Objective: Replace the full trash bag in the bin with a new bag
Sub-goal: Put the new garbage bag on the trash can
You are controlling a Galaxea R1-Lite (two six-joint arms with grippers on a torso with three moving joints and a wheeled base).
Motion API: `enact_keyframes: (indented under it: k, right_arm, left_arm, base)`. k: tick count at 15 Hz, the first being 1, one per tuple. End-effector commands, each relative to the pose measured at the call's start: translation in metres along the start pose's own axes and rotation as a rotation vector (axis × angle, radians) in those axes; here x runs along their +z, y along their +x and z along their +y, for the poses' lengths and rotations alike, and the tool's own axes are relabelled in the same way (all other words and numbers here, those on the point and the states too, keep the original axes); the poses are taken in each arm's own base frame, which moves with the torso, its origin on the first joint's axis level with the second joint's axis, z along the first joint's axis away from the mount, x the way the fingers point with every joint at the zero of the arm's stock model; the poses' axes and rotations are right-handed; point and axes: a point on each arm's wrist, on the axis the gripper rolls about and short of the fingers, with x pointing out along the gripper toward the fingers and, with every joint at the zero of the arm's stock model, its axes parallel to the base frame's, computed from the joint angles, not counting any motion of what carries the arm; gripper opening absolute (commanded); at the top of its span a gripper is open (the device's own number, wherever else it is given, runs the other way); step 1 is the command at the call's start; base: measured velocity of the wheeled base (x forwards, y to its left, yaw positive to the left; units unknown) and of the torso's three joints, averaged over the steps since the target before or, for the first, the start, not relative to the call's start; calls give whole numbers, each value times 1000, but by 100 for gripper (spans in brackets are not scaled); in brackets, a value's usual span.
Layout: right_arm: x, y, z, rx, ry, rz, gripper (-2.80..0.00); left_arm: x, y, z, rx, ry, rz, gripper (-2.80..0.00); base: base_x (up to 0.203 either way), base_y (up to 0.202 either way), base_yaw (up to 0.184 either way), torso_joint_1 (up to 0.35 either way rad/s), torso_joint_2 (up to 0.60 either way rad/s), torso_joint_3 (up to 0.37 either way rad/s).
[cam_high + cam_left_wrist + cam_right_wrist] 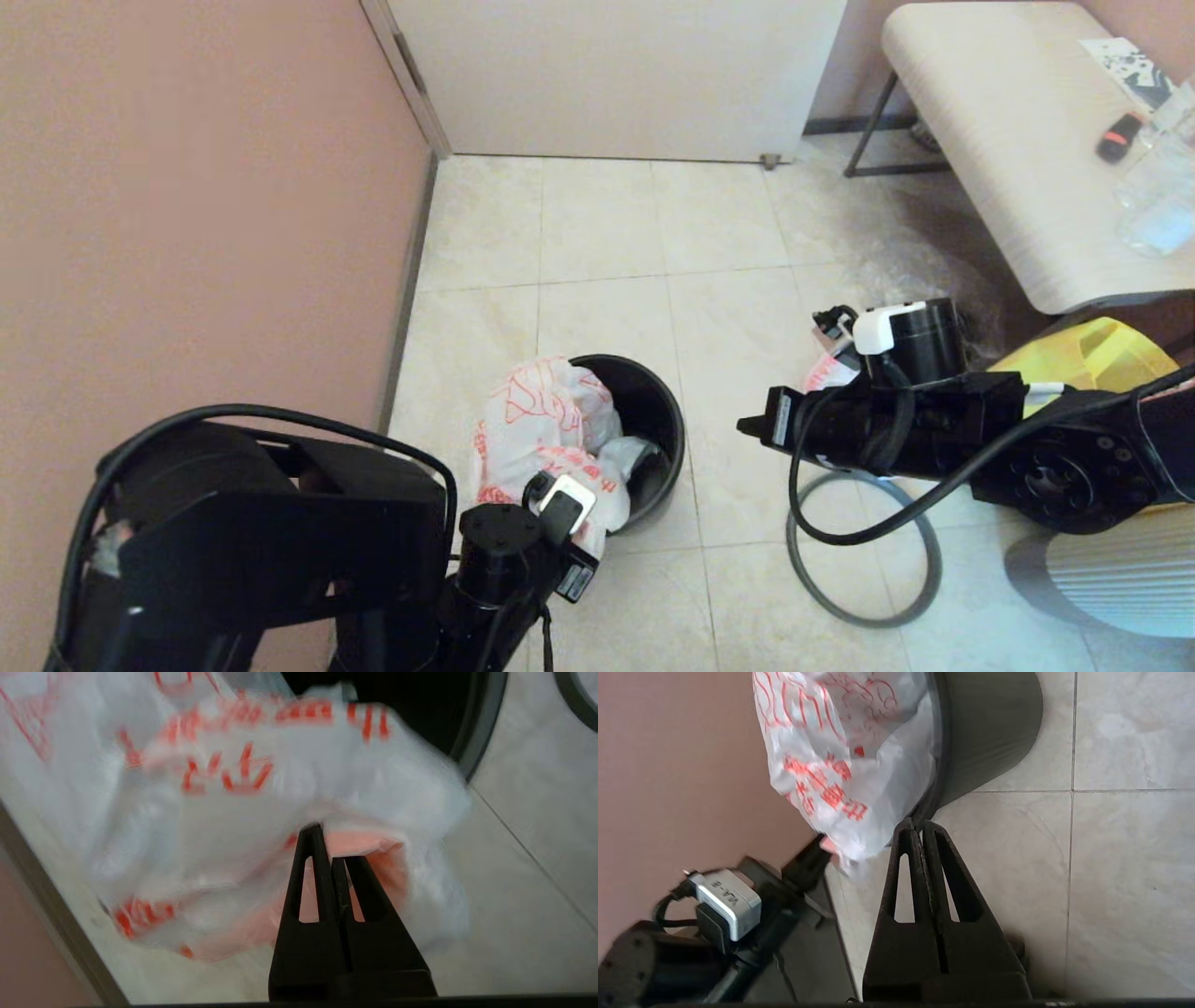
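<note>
We have the left gripper [332, 847] pinched tight on the pink-edged rim of the new bag [546, 439] — its fingers meet with film between them, and in the head view it sits at the near side of the bin [653, 415]. From that pinch the bag runs away from us and up over the bin's near-left lip; part of it droops inside, the rest heaps outside toward the wall [187, 233]. So the bag's length lies roughly along the line from gripper to bin mouth, and we judge the coming pull must spread it across that mouth.

The right gripper [921, 828] is closed on nothing, hanging over the tiles right of the bin — farther from the bag than the left. The grey hoop rim [864, 551] lies flat on the floor beneath the right arm, apart from the bin.

The bag is thin, crinkled, translucent white film with red print — limp and slippery, we would guess. The bin is smooth black plastic, round and slightly tapered. We cannot pick out the full trash bag with certainty.
</note>
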Motion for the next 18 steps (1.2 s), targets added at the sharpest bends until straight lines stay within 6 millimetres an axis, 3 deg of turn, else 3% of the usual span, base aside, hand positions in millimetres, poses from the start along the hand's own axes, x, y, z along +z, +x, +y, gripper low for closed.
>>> enact_keyframes:
  k: [1, 4, 7, 11, 15, 18]
  right_arm:
    - [-1, 1, 2, 7, 0, 1, -280]
    - [-2, 2, 4, 9, -3, 3, -280]
    - [0, 3, 3, -11, -2, -12, -280]
    - [5, 1, -1, -27, 7, -32, -280]
    - [18, -7, -24, -89, 55, -75, -280]
    - [24, -19, -43, -134, 130, -105, -280]
  left_arm:
    - [1, -1, 1, 5, -11, -8, -280]
    - [30, 15, 4, 48, -43, -126, -280]
    - [73, 29, 12, 103, -46, -271, -280]
    - [124, 45, 18, 100, -56, -289, -280]
    - [165, 55, 7, 25, -63, -220, -280]
    - [188, 52, -17, -106, -77, -135, -280]
  base:
    - [0, 0, 0, 0, 0, 0]
    - [0, 0, 0, 0, 0, 0]
    - [0, 0, 0, 0, 0, 0]
    - [0, 0, 0, 0, 0, 0]
    - [0, 0, 0, 0, 0, 0]
    - [0, 0, 0, 0, 0, 0]
